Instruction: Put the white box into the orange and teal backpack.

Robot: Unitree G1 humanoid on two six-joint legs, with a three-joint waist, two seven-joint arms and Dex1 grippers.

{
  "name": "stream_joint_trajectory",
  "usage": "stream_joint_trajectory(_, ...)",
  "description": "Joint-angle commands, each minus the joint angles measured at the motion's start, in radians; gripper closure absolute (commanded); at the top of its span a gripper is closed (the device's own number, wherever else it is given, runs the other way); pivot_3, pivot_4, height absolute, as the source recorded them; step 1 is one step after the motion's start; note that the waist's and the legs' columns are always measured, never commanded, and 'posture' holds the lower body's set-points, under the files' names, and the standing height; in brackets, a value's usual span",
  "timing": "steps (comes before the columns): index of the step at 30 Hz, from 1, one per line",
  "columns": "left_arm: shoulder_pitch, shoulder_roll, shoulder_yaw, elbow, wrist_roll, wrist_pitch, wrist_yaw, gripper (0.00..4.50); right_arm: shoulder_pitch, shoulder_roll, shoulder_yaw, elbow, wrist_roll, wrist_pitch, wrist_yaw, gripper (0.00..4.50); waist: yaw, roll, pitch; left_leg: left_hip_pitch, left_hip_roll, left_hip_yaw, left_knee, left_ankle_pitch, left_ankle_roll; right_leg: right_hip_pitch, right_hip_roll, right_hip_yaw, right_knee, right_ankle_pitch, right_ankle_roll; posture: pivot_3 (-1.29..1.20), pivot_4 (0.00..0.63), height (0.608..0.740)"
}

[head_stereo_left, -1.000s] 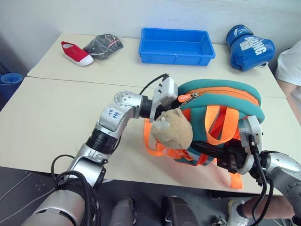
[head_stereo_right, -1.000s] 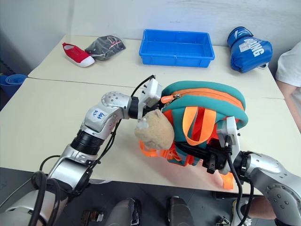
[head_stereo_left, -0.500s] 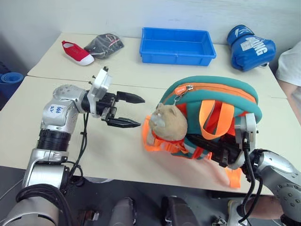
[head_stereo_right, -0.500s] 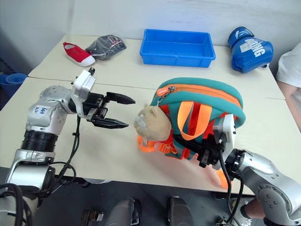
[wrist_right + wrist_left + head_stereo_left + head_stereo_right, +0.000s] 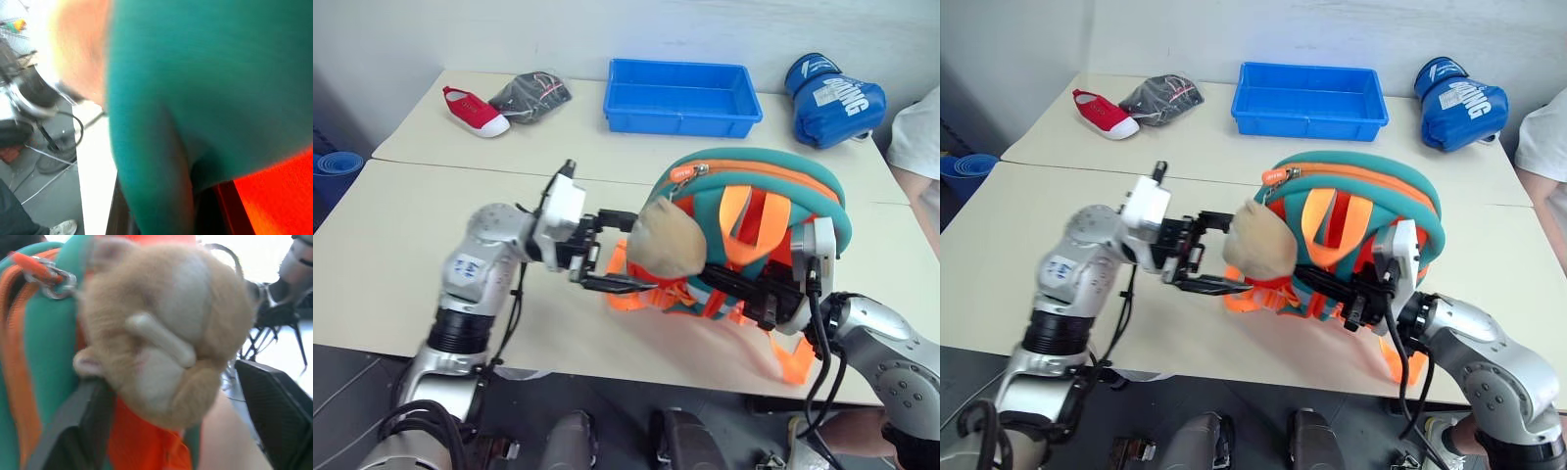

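Orange and teal backpack is seen standing on the near part of the pale table, toward the right, its teal top uppermost and its orange straps hanging down the front. No white box can be made out in these views.

Going from left to right: a red shoe and a dark bagged item lie at the far left of the table, and a blue tray is set at the far middle. The left gripper is held level, pointing toward the backpack, its fingers spread wide apart above and below the tan plush toy on the backpack's front; contact with the toy cannot be judged. From the left wrist, the toy is seen close up, with the backpack's zipper pull beside it.

The right gripper is pressed against the lower right side of the backpack with its fingers closed; what they pinch cannot be told. A blue boxing glove lies at the far right, and a person's white sleeve is visible at the right edge.
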Motion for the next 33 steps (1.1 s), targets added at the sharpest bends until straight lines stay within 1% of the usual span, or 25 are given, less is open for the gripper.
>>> stream_joint_trajectory(1,0.005,0.01,0.011,0.005,0.025,-0.064,0.009,1.9,0.004,0.0,-0.031,-0.055,0.052,0.002,-0.026,4.5,-0.001,0.0,0.0,0.0,0.0,0.0,-0.001,0.0,0.0,0.0,0.0,0.0,-0.001,0.0,0.0,0.0,0.15,0.74)
stream_joint_trajectory(6,-0.024,0.018,0.084,0.021,-0.034,-0.001,0.069,3.43,0.076,-0.016,-0.071,-0.079,0.072,-0.001,-0.036,4.5,-0.001,0.0,0.0,0.0,0.0,0.0,-0.001,0.0,0.0,0.0,0.0,0.0,-0.001,0.0,0.0,0.0,0.15,0.74)
stream_joint_trajectory(9,-0.021,0.084,0.086,0.017,-0.045,0.037,0.009,4.35,0.139,-0.02,-0.096,-0.087,0.072,-0.009,-0.034,4.5,-0.001,0.0,0.0,0.0,0.0,0.0,-0.001,-0.001,0.001,0.0,0.0,0.0,-0.001,0.0,0.0,0.0,0.15,0.74)
stream_joint_trajectory(10,-0.022,0.103,0.086,0.019,-0.047,0.042,-0.007,4.47,0.157,-0.019,-0.101,-0.087,0.068,-0.014,-0.03,4.5,-0.001,0.0,0.0,0.0,0.0,0.0,-0.001,-0.001,0.001,0.0,0.0,0.0,-0.001,0.0,0.0,0.0,0.15,0.74)
stream_joint_trajectory(13,-0.026,0.131,0.09,0.035,-0.047,0.048,-0.022,4.47,0.192,-0.013,-0.104,-0.085,0.053,-0.026,-0.024,4.5,-0.001,0.0,0.0,0.0,0.0,0.0,-0.001,-0.001,0.001,0.0,0.0,0.0,-0.001,0.0,0.0,0.0,0.15,0.74)
stream_joint_trajectory(17,-0.029,0.164,0.09,0.048,-0.059,0.143,-0.007,4.47,0.213,-0.008,-0.1,-0.083,0.039,-0.043,-0.027,4.5,-0.001,0.0,0.0,0.0,0.0,0.0,-0.001,-0.001,0.001,0.0,0.0,0.0,-0.001,0.0,0.0,0.0,0.15,0.74)
stream_joint_trajectory(18,-0.025,0.182,0.078,0.039,-0.058,0.174,-0.017,4.29,0.218,-0.006,-0.099,-0.083,0.038,-0.046,-0.026,4.5,-0.001,0.0,0.0,0.0,0.0,0.0,-0.001,-0.001,0.001,0.001,0.0,0.0,-0.001,0.0,0.0,0.0,0.15,0.74)
stream_joint_trajectory(21,0.002,0.227,0.061,0.027,-0.029,0.138,-0.071,3.6,0.228,-0.007,-0.097,-0.079,0.03,-0.055,-0.017,4.5,-0.001,0.0,0.0,0.0,0.0,0.0,-0.001,-0.001,0.001,0.0,0.0,0.0,-0.001,0.0,0.0,0.0,0.15,0.74)
stream_joint_trajectory(23,0.003,0.225,0.082,0.038,-0.045,0.085,-0.106,2.95,0.231,-0.01,-0.096,-0.074,0.027,-0.06,-0.012,4.5,-0.001,0.0,0.0,0.0,0.0,0.0,-0.001,0.0,0.0,0.0,0.0,0.0,-0.001,0.0,0.0,0.0,0.15,0.74)
stream_joint_trajectory(26,0.002,0.196,0.106,0.043,-0.054,0.008,-0.106,2.06,0.232,-0.016,-0.094,-0.07,0.031,-0.058,0.003,4.5,0.001,0.0,0.0,0.0,0.0,0.0,-0.001,0.0,0.001,0.0,0.0,0.0,-0.001,0.0,0.0,0.0,0.15,0.74)
stream_joint_trajectory(29,0.016,0.166,0.098,0.0,-0.064,-0.003,-0.09,1.19,0.227,-0.025,-0.093,-0.066,0.026,-0.055,0.017,4.5,0.001,0.0,0.0,0.0,0.0,0.0,-0.001,-0.001,0.001,0.001,-0.001,0.0,-0.002,0.0,0.0,0.0,0.15,0.74)
stream_joint_trajectory(30,0.019,0.152,0.094,-0.017,-0.072,0.009,-0.074,0.85,0.225,-0.024,-0.093,-0.065,0.026,-0.055,0.018,4.5,0.001,0.0,0.0,0.0,0.0,0.0,-0.001,-0.001,0.001,0.001,-0.001,0.0,-0.002,0.0,0.0,0.0,0.15,0.74)
stream_joint_trajectory(33,0.029,0.11,0.073,-0.062,-0.085,0.027,-0.045,0.02,0.216,-0.02,-0.092,-0.061,0.024,-0.057,0.019,4.5,0.0,0.0,0.0,0.0,0.0,0.0,-0.001,-0.001,0.001,0.001,0.0,0.0,-0.001,0.0,0.0,0.0,0.15,0.74)
